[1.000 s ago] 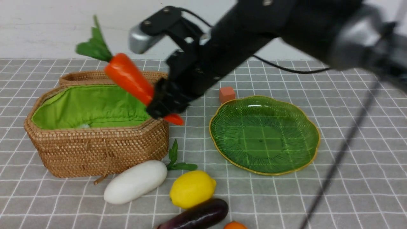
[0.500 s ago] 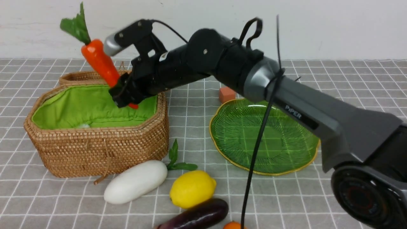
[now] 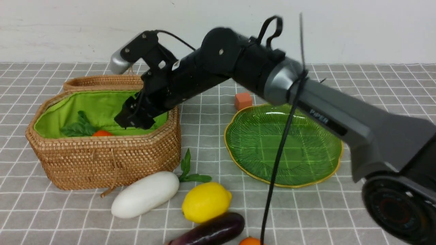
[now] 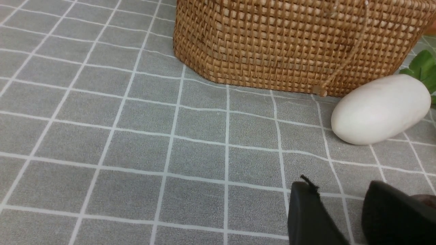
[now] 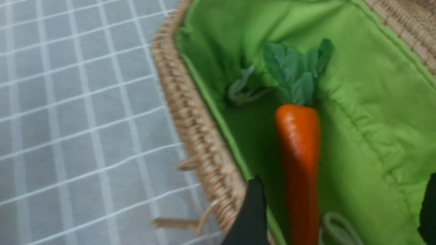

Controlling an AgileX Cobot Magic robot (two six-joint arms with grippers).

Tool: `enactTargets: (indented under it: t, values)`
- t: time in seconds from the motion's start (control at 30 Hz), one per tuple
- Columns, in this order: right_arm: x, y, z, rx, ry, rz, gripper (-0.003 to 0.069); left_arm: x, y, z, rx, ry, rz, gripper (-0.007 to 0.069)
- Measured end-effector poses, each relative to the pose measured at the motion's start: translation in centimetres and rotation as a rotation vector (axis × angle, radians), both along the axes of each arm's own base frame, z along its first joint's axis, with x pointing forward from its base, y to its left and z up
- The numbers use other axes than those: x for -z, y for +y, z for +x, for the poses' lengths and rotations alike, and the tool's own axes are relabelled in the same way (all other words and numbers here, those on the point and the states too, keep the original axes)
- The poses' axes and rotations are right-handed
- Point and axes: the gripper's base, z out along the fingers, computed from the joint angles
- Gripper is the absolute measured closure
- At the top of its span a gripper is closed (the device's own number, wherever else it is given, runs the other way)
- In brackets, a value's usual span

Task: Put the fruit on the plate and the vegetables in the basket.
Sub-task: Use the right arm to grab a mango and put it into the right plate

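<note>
Carrot [image 5: 298,160] dropped from right claw [image 5: 342,204] into basket [image 3: 102,160]; claw now spread, empty; left claw [image 4: 340,204] state unclear.

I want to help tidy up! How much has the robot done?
Done: the carrot lies in the basket. In hand: nothing; the right gripper hangs open above it. Left: white vegetable and aubergine for the basket; lemon and orange fruit for the empty plate.
</note>
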Motion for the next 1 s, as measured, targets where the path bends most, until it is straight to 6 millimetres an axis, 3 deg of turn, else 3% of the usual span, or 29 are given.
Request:
enactTargets:
  t: [0.03,0.1,0.2,0.3,0.37,0.5,0.57,0.73,0.87,1.0]
  values:
    - [-0.1,-0.1,-0.1,0.0,0.007,-0.002,0.0048,0.0,0.0,0.0,0.0,0.0,0.0,0.0386]
    - [-2.8,-1.6,-1.0,0.02,0.018,0.019,0.0048,0.0,0.0,0.0,0.0,0.0,0.0,0.0386]
    - [-5.9,-5.0,-3.6,0.046,0.032,-0.003,0.0051,0.0,0.0,0.0,0.0,0.0,0.0,0.0386]
    - [-6.7,-7.5,-6.4,0.025,0.008,-0.091,0.0059,0.0,0.0,0.0,0.0,0.0,0.0,0.0386]
    - [-5.8,-8.8,-8.6,-0.025,0.012,-0.192,0.0069,0.0,0.0,0.0,0.0,0.0,0.0,0.0386]
    - [-3.5,-9.6,-10.4,-0.06,0.084,-0.316,0.0076,0.0,0.0,0.0,0.0,0.0,0.0,0.0386]
    - [-1.4,-10.3,-11.5,0.004,0.266,-0.417,0.0076,0.0,0.0,0.0,0.0,0.0,0.0,0.0386]
    - [-1.3,-11.9,-12.0,0.221,0.42,-0.501,0.0076,0.0,0.0,0.0,0.0,0.0,0.0,0.0386]
    - [-2.5,-13.2,-13.4,0.392,0.486,-0.4,0.0076,0.0,0.0,0.0,0.0,0.0,0.0,0.0386]
    - [-0.5,-15.1,-15.8,0.524,0.6,-0.368,0.0074,0.0,0.0,0.0,0.0,0.0,0.0,0.0386]
